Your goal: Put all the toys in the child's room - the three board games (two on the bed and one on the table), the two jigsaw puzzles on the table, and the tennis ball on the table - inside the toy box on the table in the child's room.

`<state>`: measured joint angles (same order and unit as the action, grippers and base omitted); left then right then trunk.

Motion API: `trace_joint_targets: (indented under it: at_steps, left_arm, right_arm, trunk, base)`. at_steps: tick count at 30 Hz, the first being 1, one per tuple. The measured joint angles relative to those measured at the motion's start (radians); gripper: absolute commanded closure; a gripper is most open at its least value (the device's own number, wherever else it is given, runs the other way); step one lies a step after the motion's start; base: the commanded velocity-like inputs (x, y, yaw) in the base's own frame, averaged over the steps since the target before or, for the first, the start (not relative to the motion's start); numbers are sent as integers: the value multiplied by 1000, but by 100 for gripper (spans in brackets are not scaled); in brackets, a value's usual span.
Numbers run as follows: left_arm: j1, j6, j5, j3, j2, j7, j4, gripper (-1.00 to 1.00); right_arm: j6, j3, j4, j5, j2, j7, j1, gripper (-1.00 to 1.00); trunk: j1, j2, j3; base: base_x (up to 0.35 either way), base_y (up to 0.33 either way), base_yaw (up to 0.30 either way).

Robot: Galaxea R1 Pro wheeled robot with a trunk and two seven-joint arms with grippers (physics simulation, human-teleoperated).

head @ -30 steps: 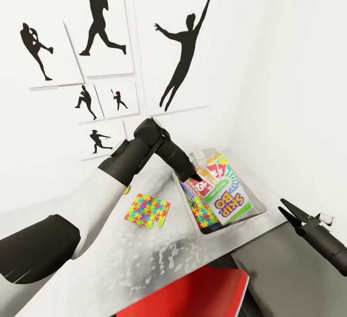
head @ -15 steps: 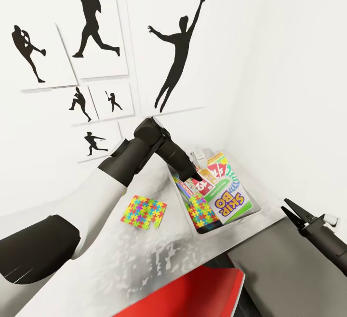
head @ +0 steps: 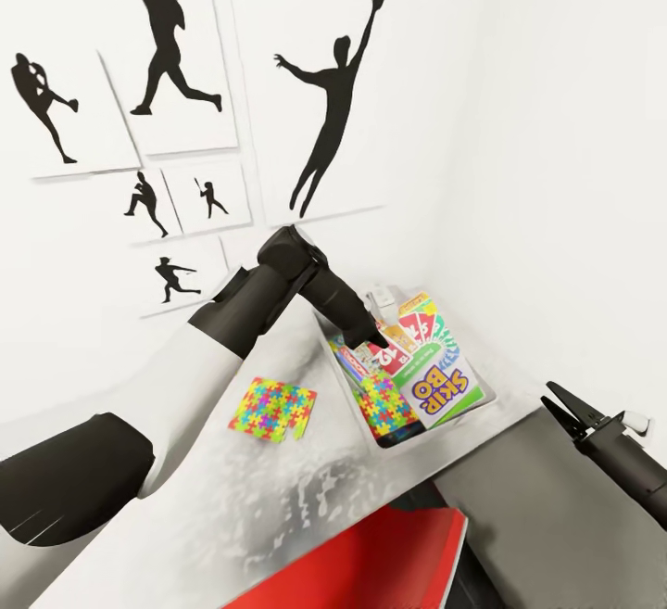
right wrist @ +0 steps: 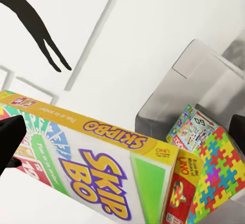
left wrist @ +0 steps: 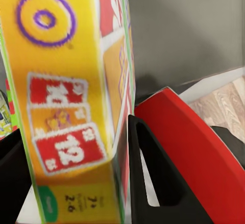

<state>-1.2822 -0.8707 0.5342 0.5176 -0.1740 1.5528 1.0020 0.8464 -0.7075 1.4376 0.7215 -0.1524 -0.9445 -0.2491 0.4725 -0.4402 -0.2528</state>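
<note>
- left gripper stays clamped on the skip-bo box, up above the toy box.
- view has slid; things haven't, bar the held box.
- right gripper open, empty.
- one jigsaw puzzle lies on the table, still to bin.

Two jigsaw puzzles, one toy box, six silhouette pictures, two arms.

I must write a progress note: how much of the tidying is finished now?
Done: the toy box already holds game boxes and one jigsaw puzzle. In hand: the left gripper is above the toy box, its fingers gripping the Skip-Bo box. Left: the second jigsaw puzzle lies on the table. The right gripper is open.
</note>
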Motion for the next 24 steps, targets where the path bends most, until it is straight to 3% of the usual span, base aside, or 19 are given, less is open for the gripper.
trace_joint_targets:
  at_steps: [13, 24]
  left_arm:
    - [0, 0, -3, 0, 0, 1, 1, 100]
    - [0, -1, -1, 0, 0, 0, 0, 100]
  right_arm:
    - [0, 1, 0, 0, 0, 0, 0, -100]
    - [0, 1, 0, 0, 0, 0, 0, -100]
  trunk:
    - [0, 0, 1]
    - [0, 0, 1]
  base:
    - [49, 18, -23]
    - [23, -105, -1]
